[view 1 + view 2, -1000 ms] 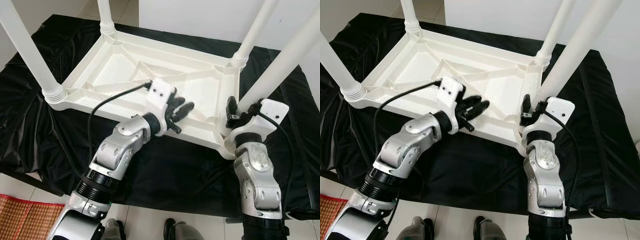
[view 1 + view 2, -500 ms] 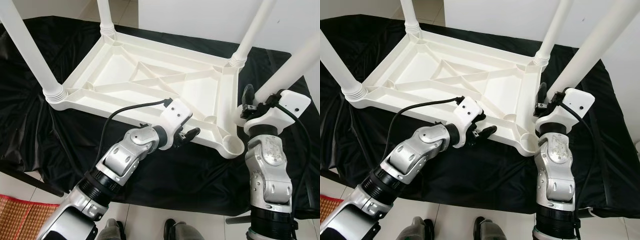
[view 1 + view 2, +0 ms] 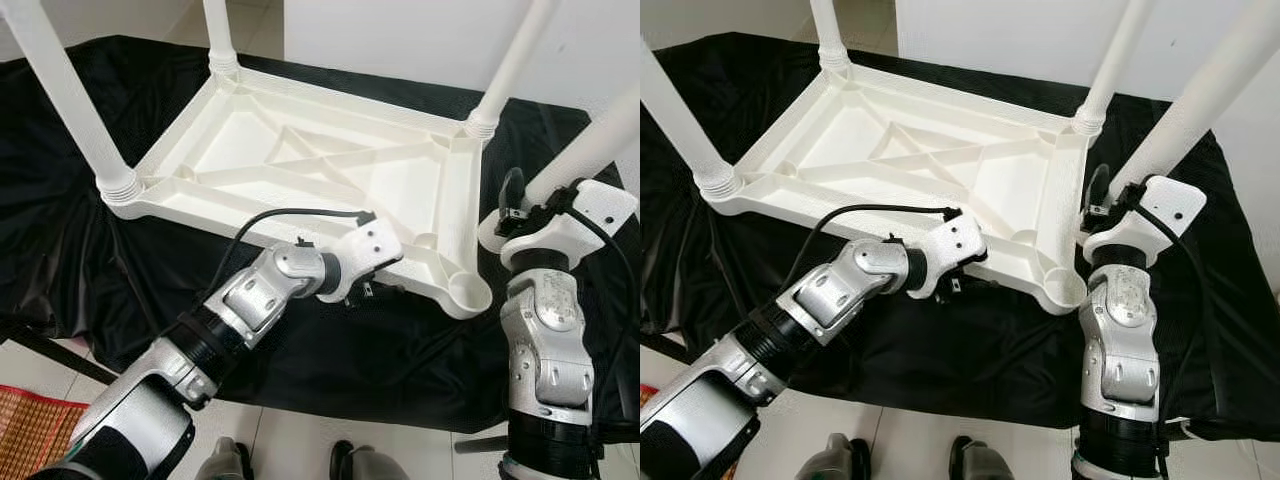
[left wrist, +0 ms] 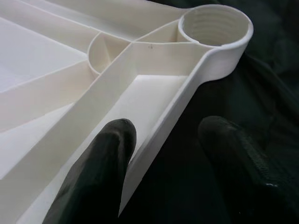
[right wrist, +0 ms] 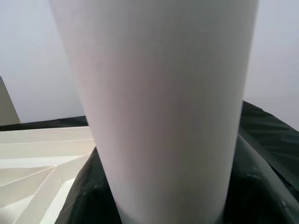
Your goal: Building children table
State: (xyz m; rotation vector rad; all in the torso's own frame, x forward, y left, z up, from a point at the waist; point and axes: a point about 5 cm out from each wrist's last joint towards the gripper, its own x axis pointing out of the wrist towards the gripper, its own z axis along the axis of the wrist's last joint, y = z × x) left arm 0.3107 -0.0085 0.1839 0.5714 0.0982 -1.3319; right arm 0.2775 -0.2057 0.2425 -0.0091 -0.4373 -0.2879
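Observation:
A white plastic table top [image 3: 300, 160] lies upside down on a black cloth. Three white legs stand screwed in: near left [image 3: 70, 100], far left [image 3: 220, 35] and far right [image 3: 505, 70]. The near right corner socket [image 3: 463, 292] is bare, and its threaded ring [image 4: 212, 23] is close in the left wrist view. My left gripper [image 4: 168, 128] is open and straddles the near rim, one finger [image 4: 100, 172] inside and the other outside. My right gripper [image 3: 535, 200] is shut on the fourth leg [image 3: 590, 150], held to the right of the corner, off the socket.
The black cloth [image 3: 300, 370] drapes over the whole work surface and its front edge. A red woven mat [image 3: 20, 430] lies on the tiled floor at the lower left. A white wall [image 3: 400, 30] stands behind.
My left gripper moved from inside the table top down to the near rim by the right corner. My right gripper carried the leg right, away from the corner socket, which now shows bare.

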